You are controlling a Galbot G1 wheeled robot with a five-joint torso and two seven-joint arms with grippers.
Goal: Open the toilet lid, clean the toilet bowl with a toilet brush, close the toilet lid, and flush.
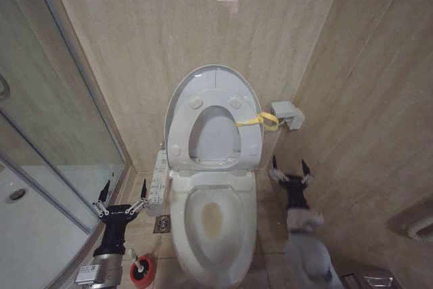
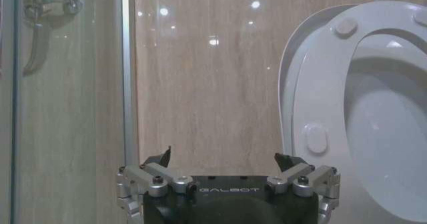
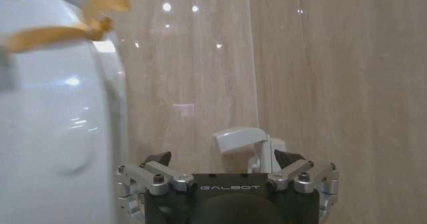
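Lid and seat stand raised together against the back wall: the toilet lid (image 1: pixel 215 80) leans behind the ring seat (image 1: pixel 181 126), with the yellow strap (image 1: pixel 259 120) trailing off its right edge. Below, the toilet bowl (image 1: pixel 215 218) lies exposed, a yellowish stain at its bottom.

Left gripper (image 1: pixel 121 198) hovers beside the bowl's left flank, fingers spread and holding nothing, over the floor near the drain grate (image 1: pixel 162 224). Behind it, at the foot of the bowl's left side, the toilet brush (image 1: pixel 139 263) sits in its red holder cup (image 1: pixel 143 272), head hidden, white handle sticking out. Right gripper (image 1: pixel 291 170) is moving off the bowl's right side, also spread and empty, near the white wall fixture (image 1: pixel 287 114).

Risks from here, as I read it: the brush lies behind the left gripper and close against the arm, so reaching back could knock the cup over. The side control panel (image 1: pixel 160 177) on the bowl's left edge is just beside those fingers and could be bumped. A swing near the upright seat could tip it down onto the bowl.
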